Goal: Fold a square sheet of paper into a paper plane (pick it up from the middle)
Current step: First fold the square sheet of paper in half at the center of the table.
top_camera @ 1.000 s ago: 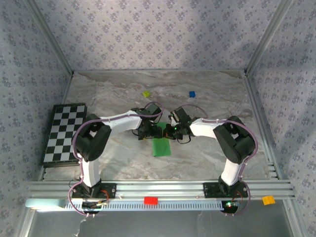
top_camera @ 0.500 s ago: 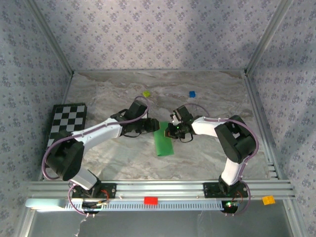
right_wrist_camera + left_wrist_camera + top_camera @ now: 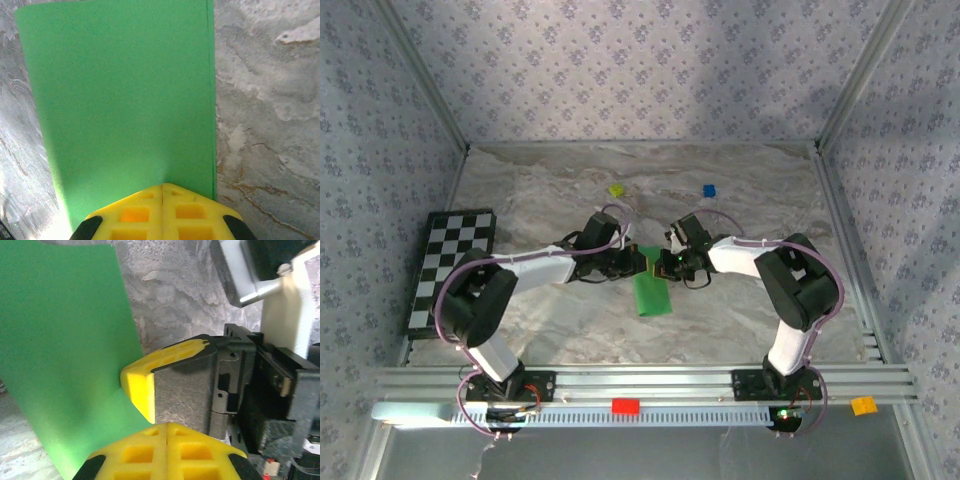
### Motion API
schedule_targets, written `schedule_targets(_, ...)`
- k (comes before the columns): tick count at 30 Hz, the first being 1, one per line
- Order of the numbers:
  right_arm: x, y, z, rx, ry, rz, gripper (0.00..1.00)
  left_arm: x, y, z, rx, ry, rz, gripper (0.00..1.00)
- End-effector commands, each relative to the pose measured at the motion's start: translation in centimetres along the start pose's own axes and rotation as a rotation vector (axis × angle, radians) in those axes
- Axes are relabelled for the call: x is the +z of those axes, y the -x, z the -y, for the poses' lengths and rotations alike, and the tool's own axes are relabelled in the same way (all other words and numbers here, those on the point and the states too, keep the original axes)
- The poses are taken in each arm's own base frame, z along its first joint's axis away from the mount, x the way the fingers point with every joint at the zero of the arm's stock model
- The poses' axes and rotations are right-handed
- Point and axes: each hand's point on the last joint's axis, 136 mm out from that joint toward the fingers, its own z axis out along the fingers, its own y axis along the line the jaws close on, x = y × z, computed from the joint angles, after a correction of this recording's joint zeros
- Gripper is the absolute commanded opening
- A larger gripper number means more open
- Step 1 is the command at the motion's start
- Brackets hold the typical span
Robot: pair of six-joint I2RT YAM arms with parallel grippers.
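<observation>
Marbled surface (image 3: 750, 320) carries a checkerboard (image 3: 448, 268) at far left, with a yellow-green block (image 3: 616, 190) and a blue block (image 3: 709, 190) well beyond the arms. At centre lies the square sheet of paper (image 3: 651, 293), a smooth bright-green oblong, doubled over. Pinching its right long edge is the right hand (image 3: 162, 187), fingers closed. The left hand (image 3: 167, 426) is closed too and touches the sheet's edge; I cannot tell whether it grips it.

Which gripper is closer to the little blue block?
Right. The right gripper sits in front and left of the small blue block; the left gripper is farther left.
</observation>
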Motion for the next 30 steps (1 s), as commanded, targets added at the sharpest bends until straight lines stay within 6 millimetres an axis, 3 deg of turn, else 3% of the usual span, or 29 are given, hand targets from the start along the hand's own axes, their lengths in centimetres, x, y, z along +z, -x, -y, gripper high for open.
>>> schedule_targets(1,0.5,-3.0,4.4,0.07,-0.154,-0.08,0.0,0.8,-0.6,-1.1,-0.005,-0.004,-0.023,0.0)
schedule_targets(9,0.5,-3.4,4.8,0.073,-0.163,-0.084,0.0,1.5,-2.0,-4.5,-0.026,0.069,-0.05,0.0)
schedule_targets(14,0.7,-3.8,5.0,0.075,-0.171,-0.091,0.0,1.6,-3.3,-8.0,-0.059,0.134,-0.079,0.0)
schedule_targets(17,0.8,-3.9,5.2,0.079,-0.174,-0.093,0.0,1.4,-3.7,-8.7,-0.061,0.149,-0.083,0.0)
schedule_targets(20,0.9,-4.0,5.1,0.078,-0.173,-0.094,0.0,1.2,-3.3,-8.0,-0.054,0.134,-0.075,0.0)
schedule_targets(25,0.7,-3.7,4.9,0.075,-0.176,-0.086,0.0,-0.4,-1.5,-4.7,-0.064,0.076,-0.014,0.0)
schedule_targets(30,0.6,-3.7,4.9,0.074,-0.181,-0.083,0.0,-1.2,-1.2,-1.6,-0.086,-0.004,-0.002,0.02)
